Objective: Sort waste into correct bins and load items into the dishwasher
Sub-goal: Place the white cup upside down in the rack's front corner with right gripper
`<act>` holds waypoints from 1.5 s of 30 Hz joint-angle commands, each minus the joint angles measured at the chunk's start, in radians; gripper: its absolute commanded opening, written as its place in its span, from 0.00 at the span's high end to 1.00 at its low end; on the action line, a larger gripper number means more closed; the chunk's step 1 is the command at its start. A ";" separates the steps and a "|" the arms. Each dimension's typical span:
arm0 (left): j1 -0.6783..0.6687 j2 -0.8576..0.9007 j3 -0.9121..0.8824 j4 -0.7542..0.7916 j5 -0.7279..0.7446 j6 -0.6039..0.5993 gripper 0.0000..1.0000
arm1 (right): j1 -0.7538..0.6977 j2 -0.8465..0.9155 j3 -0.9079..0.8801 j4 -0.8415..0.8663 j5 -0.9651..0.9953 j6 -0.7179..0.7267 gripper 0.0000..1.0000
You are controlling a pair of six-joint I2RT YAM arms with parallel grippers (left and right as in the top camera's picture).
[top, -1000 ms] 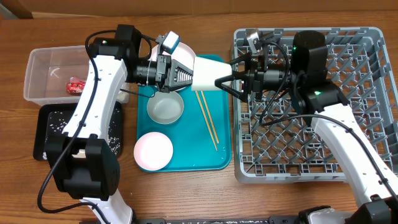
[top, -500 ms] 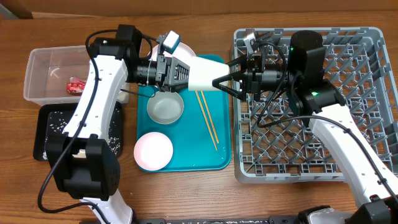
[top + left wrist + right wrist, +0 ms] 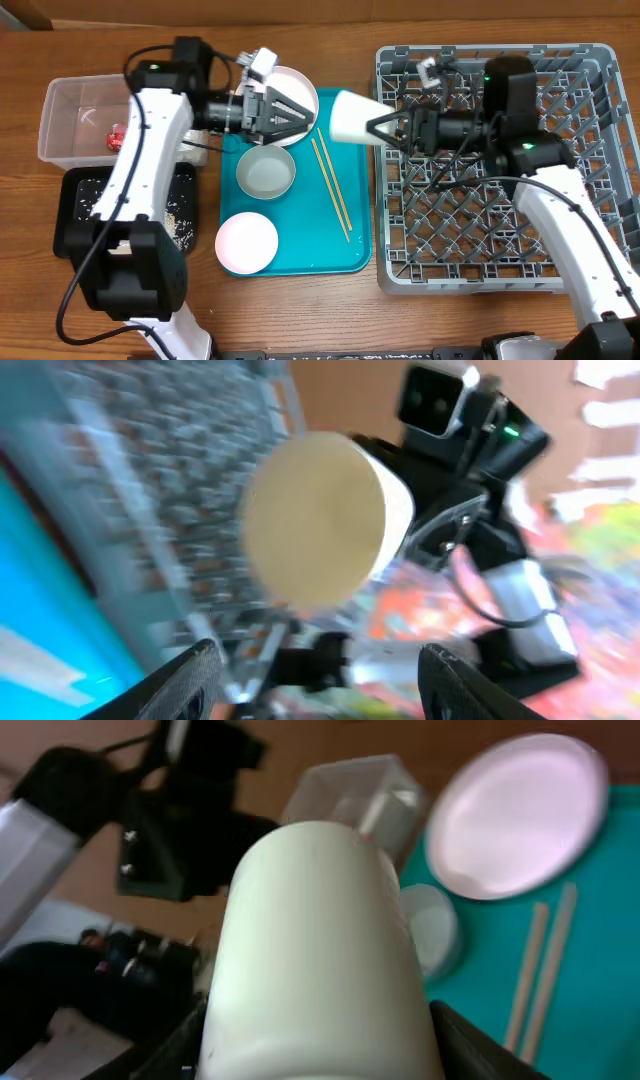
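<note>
Right jaws clamped on white cup (image 3: pixel 348 116); left jaws spread, empty. Loading judged underway; cup to be set into dish rack (image 3: pixel 450 240).

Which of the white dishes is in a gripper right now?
The white cup, held on its side in the right gripper. The small bowl and pinkish plate sit on the teal tray; the white plate lies ungripped at its top edge.

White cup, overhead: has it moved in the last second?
Yes. The white cup shifted right, toward the left edge of the grey dish rack, carried by the right gripper; the left gripper let go and backed left.
</note>
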 commanded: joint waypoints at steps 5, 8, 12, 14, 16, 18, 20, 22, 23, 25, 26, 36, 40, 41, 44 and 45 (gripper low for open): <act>0.059 0.000 0.021 0.077 -0.367 -0.065 0.34 | -0.005 -0.171 0.006 -0.183 0.389 0.053 0.41; 0.057 0.000 0.021 0.118 -0.463 -0.117 0.34 | -0.005 -0.241 0.006 -0.293 0.508 0.101 0.41; 0.052 0.000 0.021 0.147 -0.512 -0.128 0.35 | -0.005 -0.322 0.006 -0.440 0.638 0.156 0.41; 0.051 0.000 0.021 0.153 -0.543 -0.131 0.36 | -0.005 -0.354 0.006 -0.507 0.687 0.180 0.41; 0.050 -0.001 0.021 0.152 -0.594 -0.150 0.36 | -0.004 -0.380 0.007 -0.568 0.721 0.202 0.41; 0.047 -0.002 0.023 0.150 -0.641 -0.154 0.36 | 0.003 -0.396 0.009 -0.621 0.749 0.221 0.41; 0.040 -0.002 0.034 0.144 -0.689 -0.155 0.36 | 0.018 -0.398 0.014 -0.669 0.776 0.243 0.41; 0.031 -0.002 0.049 0.139 -0.744 -0.169 0.36 | 0.043 -0.397 0.017 -0.705 0.806 0.268 0.41; 0.024 -0.002 0.060 0.135 -0.774 -0.174 0.36 | 0.059 -0.397 0.018 -0.720 0.826 0.284 0.41; 0.008 -0.002 0.080 0.129 -0.837 -0.189 0.36 | 0.094 -0.397 0.018 -0.751 0.869 0.317 0.41; -0.003 -0.002 0.092 0.124 -0.877 -0.198 0.35 | 0.115 -0.397 0.018 -0.771 0.897 0.339 0.41; -0.126 -0.002 0.111 0.119 -1.179 -0.241 0.31 | 0.245 -0.316 0.017 -0.902 1.008 0.441 0.41; -0.145 -0.002 0.111 0.118 -1.220 -0.244 0.31 | 0.296 -0.231 0.017 -0.950 1.007 0.460 0.41; -0.145 -0.002 0.111 0.118 -1.220 -0.245 0.31 | 0.310 -0.210 0.017 -0.962 1.007 0.466 0.41; -0.144 -0.002 0.111 0.114 -1.220 -0.248 0.31 | 0.355 -0.150 0.016 -0.981 0.991 0.469 0.40; -0.144 -0.002 0.111 0.114 -1.220 -0.248 0.31 | 0.370 -0.133 0.013 -0.980 0.987 0.471 0.40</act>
